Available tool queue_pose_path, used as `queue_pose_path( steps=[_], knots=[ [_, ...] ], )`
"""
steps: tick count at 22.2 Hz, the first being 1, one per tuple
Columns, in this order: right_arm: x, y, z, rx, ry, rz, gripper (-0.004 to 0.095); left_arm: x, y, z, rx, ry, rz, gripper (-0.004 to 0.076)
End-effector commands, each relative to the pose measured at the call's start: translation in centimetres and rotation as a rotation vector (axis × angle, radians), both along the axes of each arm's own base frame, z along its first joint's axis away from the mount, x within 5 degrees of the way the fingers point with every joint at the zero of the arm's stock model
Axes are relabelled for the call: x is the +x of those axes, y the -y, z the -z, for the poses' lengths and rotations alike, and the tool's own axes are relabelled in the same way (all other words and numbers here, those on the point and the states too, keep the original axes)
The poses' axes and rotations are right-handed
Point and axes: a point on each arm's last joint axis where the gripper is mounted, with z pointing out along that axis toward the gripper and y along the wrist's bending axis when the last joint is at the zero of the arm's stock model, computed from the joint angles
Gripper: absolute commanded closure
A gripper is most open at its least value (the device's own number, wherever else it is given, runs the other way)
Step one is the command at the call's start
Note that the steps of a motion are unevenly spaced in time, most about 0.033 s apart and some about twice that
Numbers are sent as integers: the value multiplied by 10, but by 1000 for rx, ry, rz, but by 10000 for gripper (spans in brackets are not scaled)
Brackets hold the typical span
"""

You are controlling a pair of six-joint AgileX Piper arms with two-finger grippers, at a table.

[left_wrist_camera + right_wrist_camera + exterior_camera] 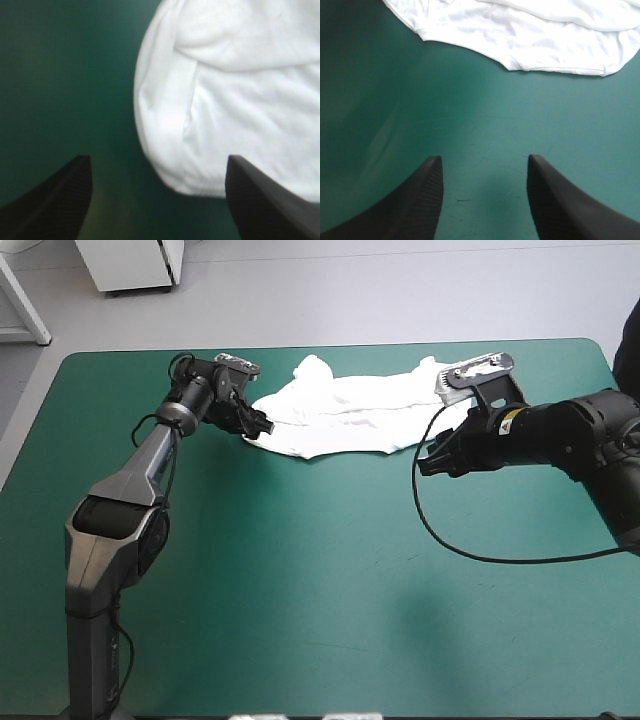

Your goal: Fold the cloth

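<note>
Teal-green counter (320, 600) lies under both arms. Nearest, the right jaws stand spread over it, short of the T-shirt (340, 415), only counter between them. The left jaws, also spread, sit at the T-shirt's left edge, a rounded fold just ahead between them. The white T-shirt lies rumpled toward the counter's far edge.

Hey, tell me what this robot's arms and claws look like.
The left arm is grey metal with black joints; the right arm is black with a small yellowish marking. The left claw and right claw each have two broad black fingers, tapering to blunt tips.
</note>
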Motion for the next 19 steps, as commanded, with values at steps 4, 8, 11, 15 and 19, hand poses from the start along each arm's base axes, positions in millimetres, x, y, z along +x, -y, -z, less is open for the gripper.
queue_pose_path(
  steps=[4,8,11,15,19],
  knots=[
    [-5,1,-20,32,95,1,408,16,8,-10,-79,81,-14,225],
    [1,8,-16,-47,108,52,408,14,9,3,-91,9,-27,516],
    [13,16,-10,-116,109,169,408,13,11,3,-110,-1,-28,734],
    [33,14,-13,-142,137,216,408,13,11,3,-112,-2,-30,734],
    [67,12,-19,-131,144,271,408,12,11,4,-116,-21,-35,734]
  ],
)
